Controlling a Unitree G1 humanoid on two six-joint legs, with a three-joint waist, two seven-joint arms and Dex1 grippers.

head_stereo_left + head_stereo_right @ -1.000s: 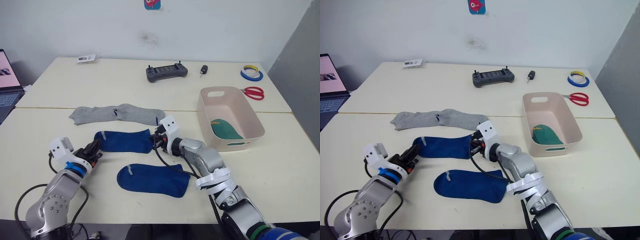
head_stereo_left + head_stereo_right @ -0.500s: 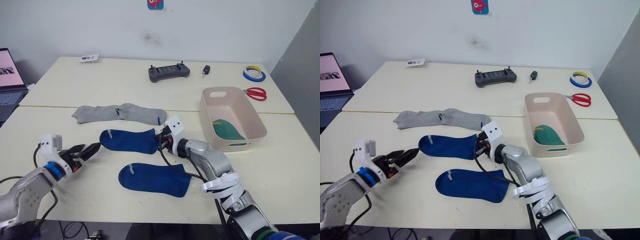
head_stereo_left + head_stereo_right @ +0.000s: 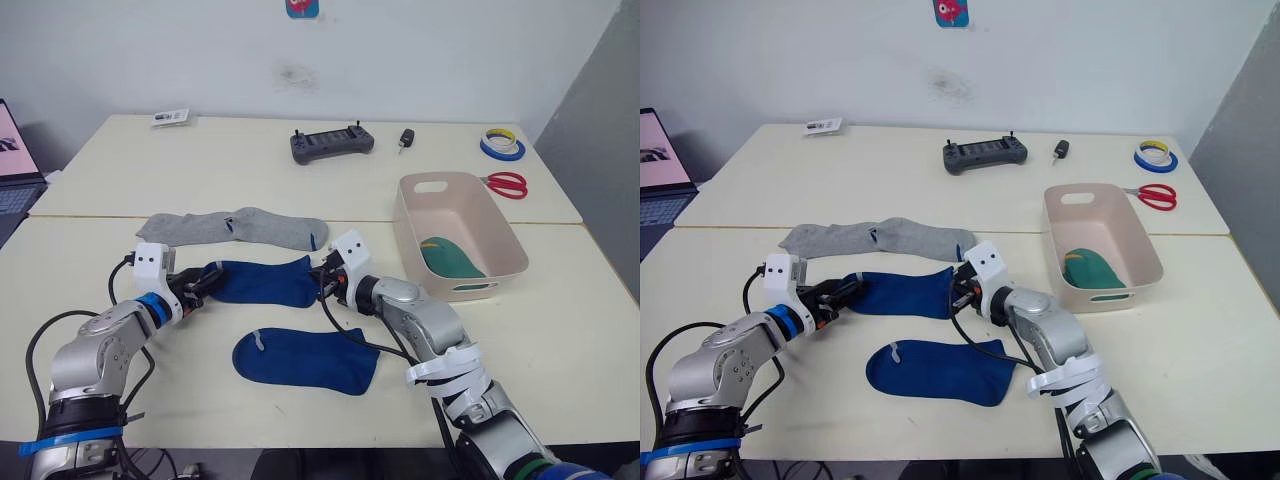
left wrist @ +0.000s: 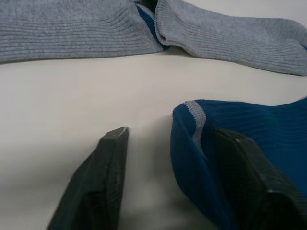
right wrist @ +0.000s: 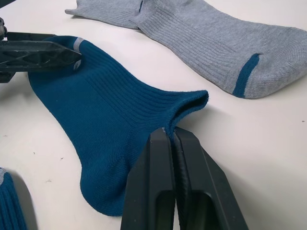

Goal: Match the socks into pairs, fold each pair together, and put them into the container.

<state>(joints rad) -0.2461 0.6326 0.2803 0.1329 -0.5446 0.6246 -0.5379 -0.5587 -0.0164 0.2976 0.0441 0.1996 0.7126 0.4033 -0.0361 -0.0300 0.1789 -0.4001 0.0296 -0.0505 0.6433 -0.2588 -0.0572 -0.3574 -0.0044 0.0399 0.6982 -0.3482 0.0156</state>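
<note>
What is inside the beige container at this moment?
Inside the container lies a green bundle of socks against the near end. The bare floor shows toward the far end. The near wall covers the bundle's lower edge, so how it is folded cannot be seen.

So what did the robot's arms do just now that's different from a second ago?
The left gripper swung out toward the robot's left, then came back in to the toe end of the far blue sock, open, fingers straddling the edge. The right gripper stayed shut on that sock's other end. The near blue sock, grey socks and the green one in the container didn't move.
</note>
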